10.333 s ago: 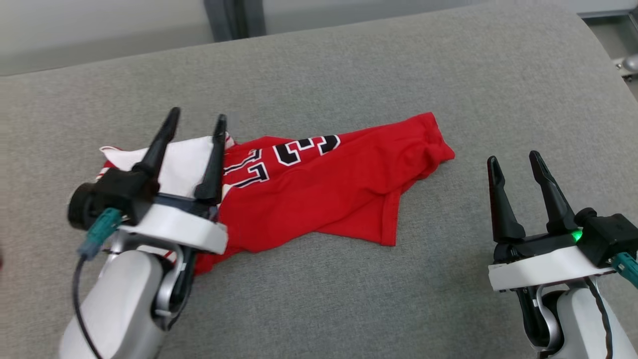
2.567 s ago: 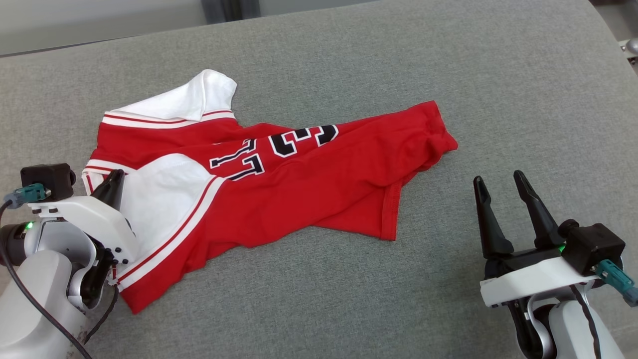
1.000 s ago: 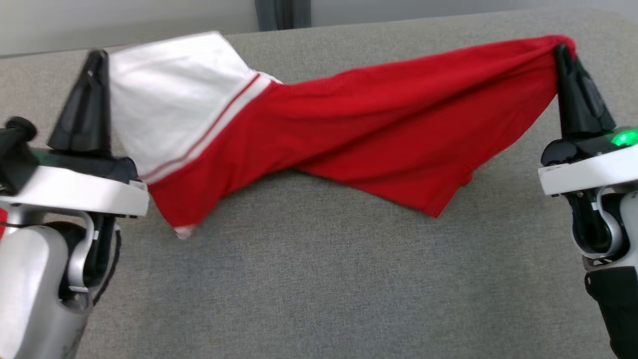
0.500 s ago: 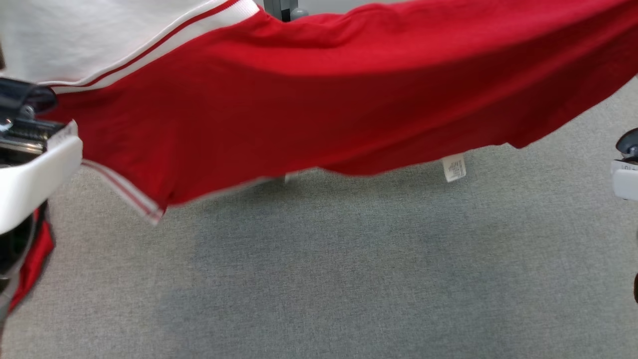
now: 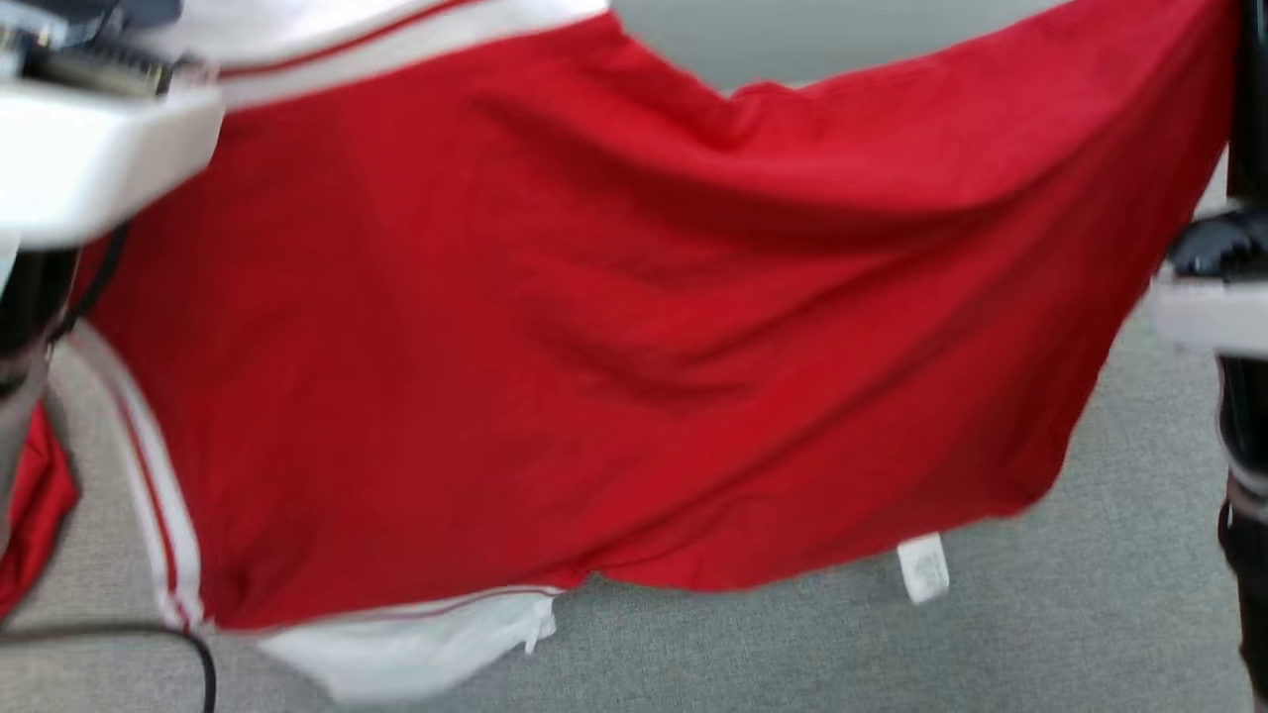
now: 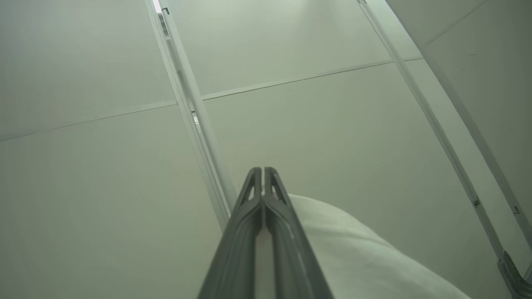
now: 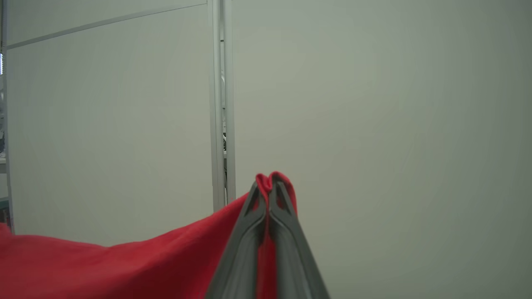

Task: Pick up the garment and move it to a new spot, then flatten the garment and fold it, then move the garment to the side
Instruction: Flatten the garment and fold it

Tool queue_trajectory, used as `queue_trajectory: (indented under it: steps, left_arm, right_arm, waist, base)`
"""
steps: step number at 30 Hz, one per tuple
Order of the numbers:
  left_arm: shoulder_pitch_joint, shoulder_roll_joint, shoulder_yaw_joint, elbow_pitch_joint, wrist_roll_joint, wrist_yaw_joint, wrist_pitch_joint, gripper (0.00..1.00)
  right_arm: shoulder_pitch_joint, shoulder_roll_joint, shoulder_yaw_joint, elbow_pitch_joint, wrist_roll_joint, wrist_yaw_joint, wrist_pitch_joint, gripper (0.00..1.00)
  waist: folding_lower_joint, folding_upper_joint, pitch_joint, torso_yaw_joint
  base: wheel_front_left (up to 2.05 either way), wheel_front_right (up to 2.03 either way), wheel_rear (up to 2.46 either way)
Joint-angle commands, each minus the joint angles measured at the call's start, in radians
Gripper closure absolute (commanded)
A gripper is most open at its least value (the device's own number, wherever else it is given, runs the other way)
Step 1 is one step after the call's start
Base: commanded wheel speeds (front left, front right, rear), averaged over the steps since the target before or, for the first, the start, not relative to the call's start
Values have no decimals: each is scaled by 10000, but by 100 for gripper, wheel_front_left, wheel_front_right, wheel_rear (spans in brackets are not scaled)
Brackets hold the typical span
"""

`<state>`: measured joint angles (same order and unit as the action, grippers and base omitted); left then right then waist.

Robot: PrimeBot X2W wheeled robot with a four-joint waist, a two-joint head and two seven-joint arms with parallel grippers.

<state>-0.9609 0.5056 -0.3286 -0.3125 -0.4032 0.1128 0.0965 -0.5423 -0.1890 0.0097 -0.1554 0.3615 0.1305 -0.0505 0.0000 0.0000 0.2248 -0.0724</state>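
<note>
Your left pincer (image 6: 262, 172) and right pincer (image 7: 269, 185) gripped the garment (image 5: 614, 327), stretched edge to edge across the frame, above the tabletop (image 5: 1090, 634).

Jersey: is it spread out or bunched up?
Spread out. The jersey hangs as a broad red sheet, slightly creased, between the left gripper and right gripper, both shut on it, above the grey surface.

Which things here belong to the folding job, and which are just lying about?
Job: red-and-white fabric jersey, held up and spread; left gripper, fingers shut on its white part; right gripper, fingers shut on a red corner.
Not the job: grey woven fabric surface below; pale wall panels behind.
</note>
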Motion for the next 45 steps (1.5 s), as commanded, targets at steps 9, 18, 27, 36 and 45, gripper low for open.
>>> queue_trajectory:
  steps: [9, 18, 27, 36, 45]
  left_arm:
    - [-3417, -1104, -877, 5137, 56, -1345, -650, 100]
    - [-6422, -1888, -861, 9407, 354, -1692, -2206, 100]
    - [-6147, -2878, -919, 11694, -351, -2144, -3129, 100]
    - [-2336, -3082, -687, 10551, -614, -1971, -3585, 100]
    - [2817, -2668, 21, 6864, -780, -1171, -3592, 100]
  right_arm:
    - [-3785, -465, 1331, 4193, 331, 7, -706, 100]
    - [-7674, -7, 2206, 8749, 840, 7, -1910, 100]
    - [-8667, 252, 3291, 10995, 1169, 7, -2138, 100]
    - [-6060, -317, 4241, 10401, 2849, 7, -2180, 100]
    - [-2537, -588, 4071, 8481, 4053, 7, -2163, 100]
  waist:
    - [0, 0, 680, -196]
    - [0, 0, 1114, -274]
    - [0, 0, 1960, 239]
    - [0, 0, 2262, 562]
    - [0, 0, 1788, 500]
  base:
    - [0, 0, 0]
    - [0, 0, 0]
    - [0, 0, 0]
    - [0, 0, 0]
    - [0, 0, 0]
